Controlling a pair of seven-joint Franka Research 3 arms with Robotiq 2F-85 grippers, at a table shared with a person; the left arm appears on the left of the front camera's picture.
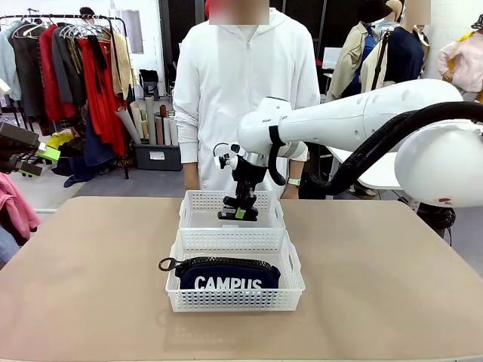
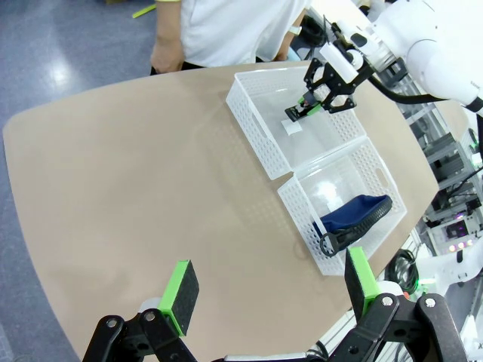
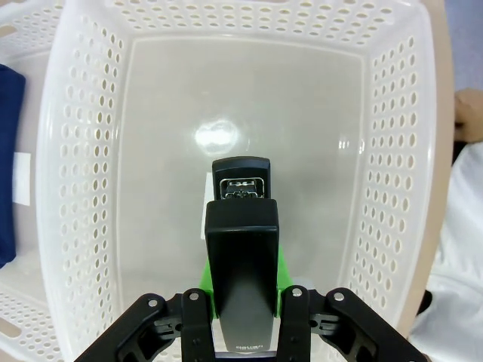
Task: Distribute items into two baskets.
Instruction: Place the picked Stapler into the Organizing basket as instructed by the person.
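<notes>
Two white lattice baskets stand end to end in mid-table. The near basket (image 1: 234,300) (image 2: 302,215) holds the navy "CAMPUS" pouch (image 1: 226,275) (image 2: 355,215), whose edge also shows in the right wrist view (image 3: 7,166). My right gripper (image 1: 243,205) (image 2: 311,104) (image 3: 241,283) is shut on the black stapler (image 1: 237,216) (image 3: 240,241), holding it inside the far basket (image 1: 196,200) (image 2: 253,128) (image 3: 377,188), just above its clear bottom. My left gripper (image 1: 41,160) (image 2: 269,290) is open and holds nothing, raised high off the table's left side.
A person in a white top stands at the far edge behind the baskets, with a hand (image 2: 162,56) near the table. The bare tan tabletop (image 1: 90,271) spreads to the left and right of the baskets. Clothes racks stand in the background.
</notes>
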